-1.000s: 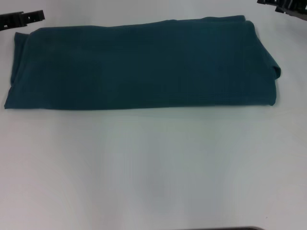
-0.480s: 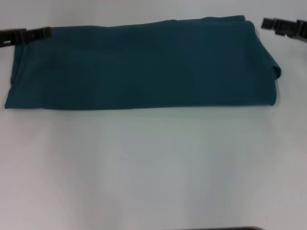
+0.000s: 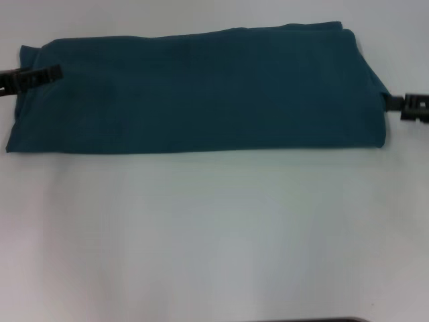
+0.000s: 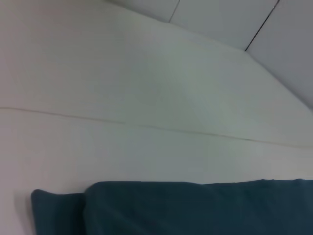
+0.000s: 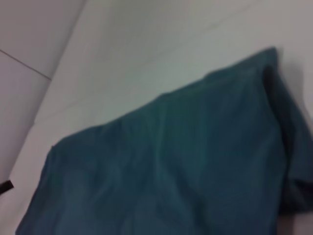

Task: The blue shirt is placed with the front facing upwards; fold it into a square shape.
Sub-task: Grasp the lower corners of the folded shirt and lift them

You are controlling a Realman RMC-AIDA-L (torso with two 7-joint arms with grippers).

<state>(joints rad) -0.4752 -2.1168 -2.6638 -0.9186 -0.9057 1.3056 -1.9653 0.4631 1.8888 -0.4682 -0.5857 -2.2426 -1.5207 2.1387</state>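
Lying across the far half of the smooth white counter, the dark teal-blue cotton shirt forms a long soft band (plain side up). The left gripper overlaps its left end, the right gripper touches its right edge; whether either is open or closed I cannot tell.

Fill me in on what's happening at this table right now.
A two-armed robot is folding a dark teal-blue cotton shirt, which lies on the white table as a long band, plain side up, not yet a square. The left claw sits at the band's left end, its tip over the cloth, and the right claw is at the right end. Whether either has gripped the fabric cannot be made out.
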